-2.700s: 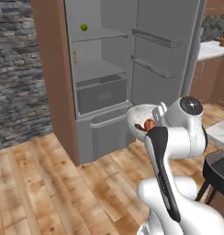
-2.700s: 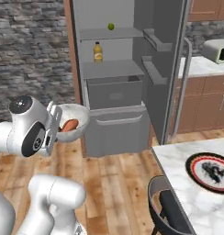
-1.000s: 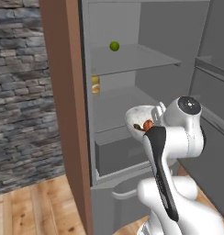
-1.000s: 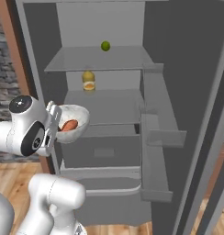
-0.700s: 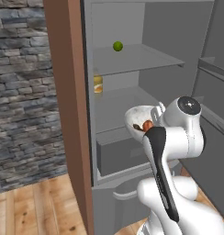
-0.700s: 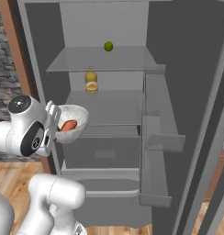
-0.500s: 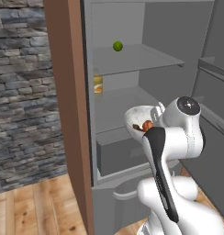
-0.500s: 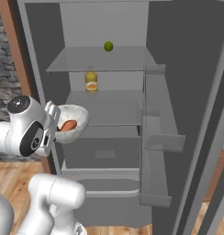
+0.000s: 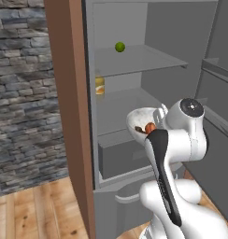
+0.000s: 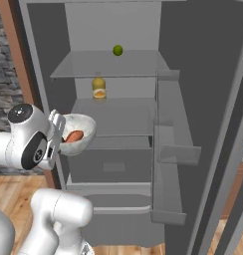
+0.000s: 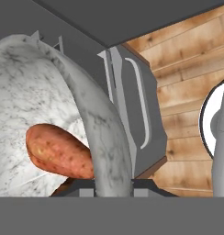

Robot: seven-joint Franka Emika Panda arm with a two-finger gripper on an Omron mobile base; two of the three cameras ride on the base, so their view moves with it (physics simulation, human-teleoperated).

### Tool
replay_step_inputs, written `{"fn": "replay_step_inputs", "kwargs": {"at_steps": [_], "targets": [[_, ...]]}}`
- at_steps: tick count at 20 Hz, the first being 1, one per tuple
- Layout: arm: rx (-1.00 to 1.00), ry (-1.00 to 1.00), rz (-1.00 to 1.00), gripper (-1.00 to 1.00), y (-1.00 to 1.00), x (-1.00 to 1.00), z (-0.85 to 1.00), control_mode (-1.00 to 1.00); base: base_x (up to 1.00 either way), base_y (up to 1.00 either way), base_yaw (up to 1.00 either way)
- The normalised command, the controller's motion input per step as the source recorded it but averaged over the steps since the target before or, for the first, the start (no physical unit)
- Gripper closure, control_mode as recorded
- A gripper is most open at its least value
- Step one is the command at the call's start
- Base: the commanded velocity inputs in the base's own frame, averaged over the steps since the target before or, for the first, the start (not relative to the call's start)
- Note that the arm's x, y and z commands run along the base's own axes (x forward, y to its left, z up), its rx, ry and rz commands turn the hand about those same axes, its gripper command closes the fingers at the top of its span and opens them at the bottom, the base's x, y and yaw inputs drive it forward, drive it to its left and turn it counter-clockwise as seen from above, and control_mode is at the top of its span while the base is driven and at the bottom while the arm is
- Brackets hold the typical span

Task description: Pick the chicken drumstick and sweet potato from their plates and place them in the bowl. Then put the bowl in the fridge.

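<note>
Jaws closed on the near rim of the bowl (image 11: 104, 137), rim wall pinched between the two tips at the bottom of the hand view, grip on one edge only so the load hangs off to the side. The bowl is held in the air in front of the open fridge (image 10: 203, 89), about level with the middle shelf (image 10: 113, 117), not yet inside. Sweet potato (image 11: 58, 153) lies in the bowl against the wall near the grip; a darker brown bit beside it in the left base view is likely the chicken drumstick (image 9: 140, 130), too small to be sure. Step in hand: get the bowl onto a shelf. To do it well, keep the bowl level since the rim grip gives little hold against tipping, go straight in over the shelf lip, clear the door bins (image 10: 173, 149) on the right, set down flat before letting go. Bowl: deep, round, thick-walled, whitish-grey with dark speckle, looks hard and slick. Sweet potato: orange-red, oblong, mottled skin, can roll. Fridge inside: flat pale grey shelves, a drawer (image 10: 111, 172) below, brown wood side panel (image 9: 64, 93). A small green lime-like fruit (image 10: 117, 50) on the top shelf, a yellow bottle (image 10: 98, 87) at the back of the middle one, both apart from the landing spot. Wood plank floor (image 11: 187, 92) below.
</note>
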Motion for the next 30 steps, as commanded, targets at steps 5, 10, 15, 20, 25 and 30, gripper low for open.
{"fn": "replay_step_inputs", "kwargs": {"at_steps": [5,10,15,20,25,30], "targets": [[0.00,0.00,0.00,1.00,0.00,0.00,0.00,-1.00,0.00,0.00,0.00],[0.00,0.00,0.00,1.00,0.00,0.00,0.00,-1.00,0.00,0.00,0.00],[0.00,0.00,0.00,1.00,0.00,0.00,0.00,-1.00,0.00,0.00,0.00],[0.00,-0.02,0.06,1.00,-0.04,0.29,-0.02,-1.00,0.00,0.00,0.00],[0.11,-0.02,0.19,1.00,-0.25,0.47,0.01,-1.00,0.00,0.00,0.00],[0.06,-0.01,0.16,1.00,-0.14,0.54,0.01,-1.00,0.00,0.00,0.00]]}}
